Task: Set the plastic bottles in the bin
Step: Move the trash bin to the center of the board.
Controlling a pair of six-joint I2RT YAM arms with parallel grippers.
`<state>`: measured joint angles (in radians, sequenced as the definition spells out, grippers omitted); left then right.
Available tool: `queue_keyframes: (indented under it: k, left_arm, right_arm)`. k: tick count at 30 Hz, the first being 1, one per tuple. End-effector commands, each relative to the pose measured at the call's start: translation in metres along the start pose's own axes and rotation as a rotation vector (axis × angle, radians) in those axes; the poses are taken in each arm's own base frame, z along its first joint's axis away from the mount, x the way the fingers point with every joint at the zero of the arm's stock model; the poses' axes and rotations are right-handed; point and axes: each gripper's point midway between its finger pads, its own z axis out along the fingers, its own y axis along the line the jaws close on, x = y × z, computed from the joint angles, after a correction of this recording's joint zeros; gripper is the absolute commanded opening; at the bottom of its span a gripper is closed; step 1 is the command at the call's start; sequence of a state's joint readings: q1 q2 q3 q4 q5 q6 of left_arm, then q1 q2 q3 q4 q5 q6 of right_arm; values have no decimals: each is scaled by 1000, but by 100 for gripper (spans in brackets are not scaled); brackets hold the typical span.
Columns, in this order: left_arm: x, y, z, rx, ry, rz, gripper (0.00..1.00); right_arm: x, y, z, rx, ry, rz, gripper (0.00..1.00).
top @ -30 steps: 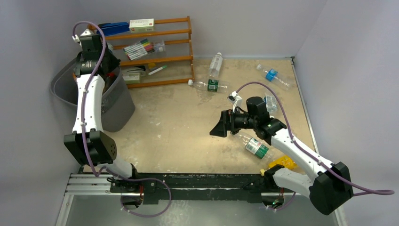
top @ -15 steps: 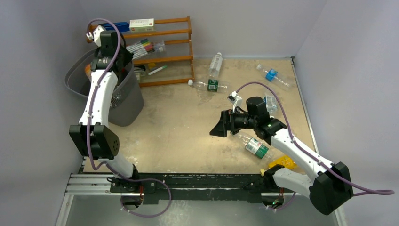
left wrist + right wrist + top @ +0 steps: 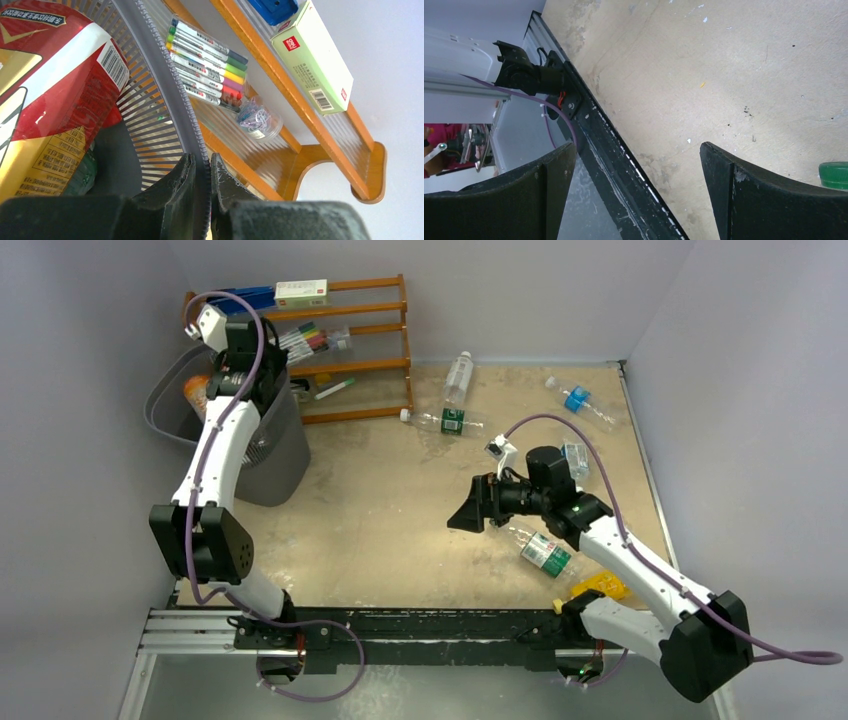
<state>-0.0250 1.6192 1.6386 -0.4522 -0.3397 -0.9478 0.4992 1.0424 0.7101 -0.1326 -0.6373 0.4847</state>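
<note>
The grey bin stands at the far left, next to the rack. My left gripper is shut on its rim; in the left wrist view the jaws pinch the ribbed rim. A red and gold packet lies inside the bin. My right gripper hangs open and empty over the table's middle. A bottle with a green and red label lies under the right arm; its green cap shows. More clear bottles lie at the back.
The orange wooden rack stands at the back wall beside the bin, holding markers, a green box and a jar of paper clips. A yellow object lies near the right arm's base. The black rail runs along the near edge.
My left gripper has moved right with the bin's rim, and the bin has shifted right toward the rack. The right arm has barely moved.
</note>
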Motion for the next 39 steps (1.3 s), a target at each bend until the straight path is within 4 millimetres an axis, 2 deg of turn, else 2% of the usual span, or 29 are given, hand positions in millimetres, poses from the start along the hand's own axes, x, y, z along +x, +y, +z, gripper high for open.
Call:
queue_keyframes:
  k: [1,5,12,13,17,19,21,24,28,31,33,36,39]
  left_arm:
    - [-15,-23,2,80,-72,-140,11]
    - [-10,-22,10,81,-78,-212,11]
    - [-1,-34,19,91,-97,-291,12]
    - [-1,-35,20,98,-100,-301,16]
    - [0,-48,15,147,-86,-307,57]
    - [3,-65,11,203,-35,-281,66]
    - [12,-85,7,264,43,-235,70]
    - [28,-104,-6,317,137,-142,73]
    - [46,-119,-41,374,201,-7,75]
    - [55,-119,-61,386,229,83,77]
    - [59,-107,-66,358,244,129,77]
    - [55,-90,-69,319,215,181,78]
    - [48,-72,-62,264,194,219,79]
  right_arm:
    - [-16,10,-7,4,-40,-46,96]
    - [-18,9,-9,24,-42,-42,96]
    - [-23,4,-12,79,-49,-26,96]
    - [-24,3,-13,95,-50,-25,97]
    - [-30,-11,-16,192,-42,-25,99]
    - [-28,-15,-17,223,-14,-20,99]
    - [-30,-22,-18,266,-4,-12,100]
    - [-33,-36,-23,361,9,-15,100]
    - [-35,-50,-28,449,50,-29,100]
    - [-25,-63,-28,507,108,-26,100]
    - [-16,-74,-27,543,155,-11,100]
    - [-5,-86,-20,563,217,10,100]
    - [2,-103,-12,616,267,29,100]
